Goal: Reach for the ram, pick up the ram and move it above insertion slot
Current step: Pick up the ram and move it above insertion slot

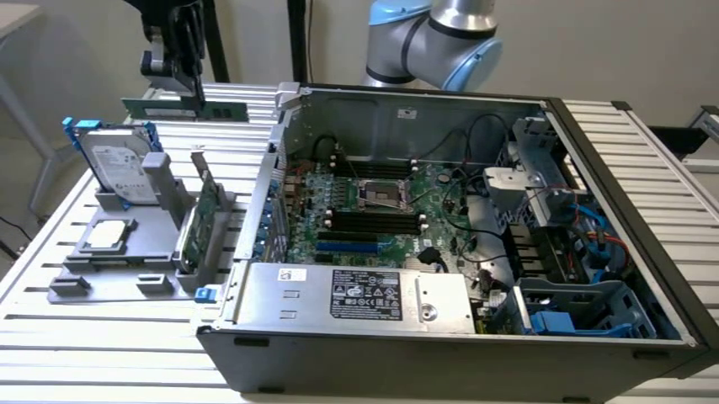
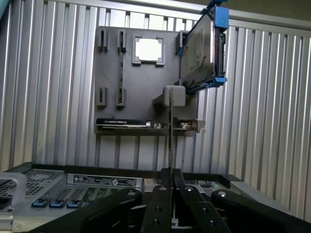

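The ram [image 1: 214,110] is a thin green strip hanging level in the air at the exterior view's upper left, behind the grey fixture. My gripper [image 1: 192,94] comes down onto it from above and is shut on it. In the wrist view the ram [image 2: 170,141] appears edge-on as a narrow line running out from my closed gripper [image 2: 171,175]. The black memory slots [image 1: 371,220] lie on the motherboard inside the open computer case [image 1: 629,210], to the exterior view's right of the ram and lower.
On the grey fixture [image 1: 113,268] stand a silver hard drive with blue rails [image 1: 113,164], a larger green expansion card [image 1: 200,223] and a flat processor chip [image 1: 107,234]. A power supply [image 1: 359,295] fills the case front. Everything rests on a slatted aluminium table [image 1: 101,353].
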{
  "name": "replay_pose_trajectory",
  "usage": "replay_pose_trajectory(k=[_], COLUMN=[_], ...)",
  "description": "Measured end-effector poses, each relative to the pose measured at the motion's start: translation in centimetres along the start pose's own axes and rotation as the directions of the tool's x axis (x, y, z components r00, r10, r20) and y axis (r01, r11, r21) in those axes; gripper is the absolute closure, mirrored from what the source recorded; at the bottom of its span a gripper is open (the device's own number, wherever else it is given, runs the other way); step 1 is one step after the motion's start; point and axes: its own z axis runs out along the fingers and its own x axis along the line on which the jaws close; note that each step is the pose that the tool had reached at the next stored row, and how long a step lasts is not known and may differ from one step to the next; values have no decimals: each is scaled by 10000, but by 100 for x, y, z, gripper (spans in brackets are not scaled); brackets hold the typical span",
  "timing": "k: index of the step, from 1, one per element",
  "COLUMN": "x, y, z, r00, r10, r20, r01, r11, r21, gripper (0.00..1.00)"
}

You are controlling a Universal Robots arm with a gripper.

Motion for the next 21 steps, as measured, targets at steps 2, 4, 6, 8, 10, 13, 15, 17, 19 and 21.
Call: replay_pose_trajectory(k=[2,4,6,8,10,13,15,17,19,21], x=[-13,-25,-34,-40,-46,-52,-53,-54,-57,-58], y=[-57,-122,-190,-265,-340,-460,-546,-638,-730,-821], z=[-3,-6,-9,-14,-18,-26,-32,-38,-45,-51], r00=[10000,10000,10000,10000,10000,10000,10000,10000,10000,10000], r10=[-1,-2,-3,-2,-4,-4,-5,-6,-6,-6], r20=[14,21,30,37,43,51,62,70,72,72], r01=[1,2,2,2,4,4,5,6,5,6], r11=[10000,10000,10000,10000,10000,10000,10000,10000,10000,10000], r21=[0,1,1,1,2,2,3,4,4,4], gripper=[88,88,88,88,88,88,88,88,88,88])
